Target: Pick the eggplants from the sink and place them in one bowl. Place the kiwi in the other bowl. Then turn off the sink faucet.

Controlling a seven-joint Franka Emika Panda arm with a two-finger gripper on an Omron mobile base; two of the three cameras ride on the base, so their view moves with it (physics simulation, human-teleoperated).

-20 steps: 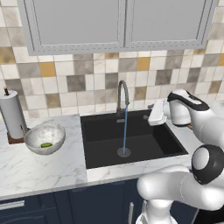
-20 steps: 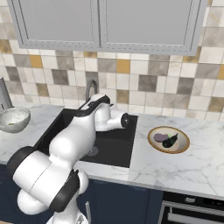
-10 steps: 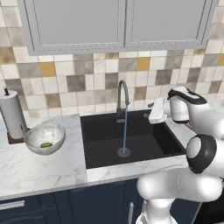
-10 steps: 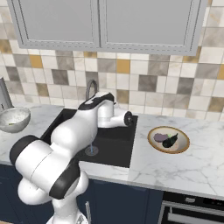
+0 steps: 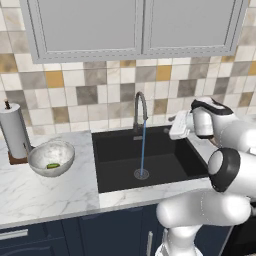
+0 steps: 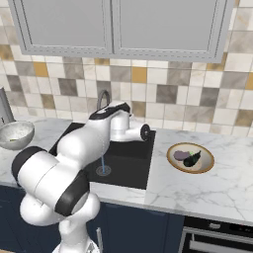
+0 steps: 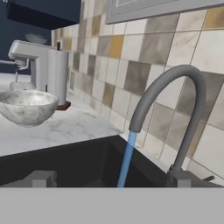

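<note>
- Dark-grey sink faucet [image 5: 140, 111]: upright gooseneck, spout arching down over the sink [image 5: 120, 165], water running.
- Fingers [image 7: 44, 178]: spread wide, gripping nothing, facing the faucet.

Marble counter [image 5: 45, 192]: two bowls [image 5: 51, 158], sink [image 5: 165, 160]

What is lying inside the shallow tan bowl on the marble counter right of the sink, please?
The shallow tan bowl holds two small eggplants side by side: a pale mauve-pink eggplant and a dark purple-black eggplant. The bowl floor beneath them is partly covered.
</note>
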